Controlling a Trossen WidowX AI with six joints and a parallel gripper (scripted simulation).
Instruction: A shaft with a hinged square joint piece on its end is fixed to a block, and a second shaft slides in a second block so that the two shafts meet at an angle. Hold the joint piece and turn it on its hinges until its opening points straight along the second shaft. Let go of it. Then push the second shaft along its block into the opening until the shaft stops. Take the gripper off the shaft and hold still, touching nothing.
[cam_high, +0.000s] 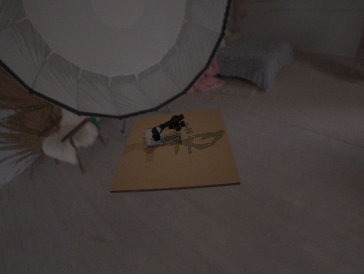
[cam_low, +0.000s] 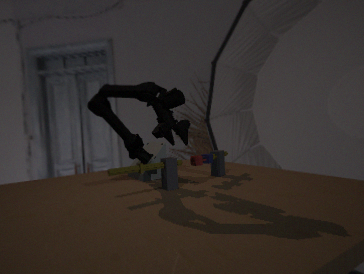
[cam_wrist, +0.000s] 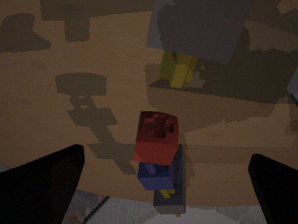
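Observation:
The red joint piece (cam_low: 196, 160) (cam_wrist: 156, 150) sits on the blue hinge part (cam_low: 207, 159) (cam_wrist: 158, 178), beside its grey block (cam_low: 218, 167) (cam_wrist: 169, 204). Its cross-shaped opening (cam_wrist: 159, 125) shows in the wrist view, on the side toward the second shaft's end. The yellow second shaft (cam_high: 177, 145) (cam_low: 125, 170) (cam_wrist: 176, 72) runs through the other grey block (cam_low: 170, 175) (cam_wrist: 197, 27). A gap separates its end from the red piece. My gripper (cam_low: 180, 143) (cam_wrist: 172, 160) is open and empty, above the red piece and touching nothing. Exact alignment of opening and shaft is hard to tell.
The wooden table top (cam_high: 170, 172) (cam_low: 90, 220) bears both blocks. The arm's pale base plate (cam_high: 151, 138) stands behind the second shaft in the exterior view. Dark shadows of arm and blocks fall across the wood.

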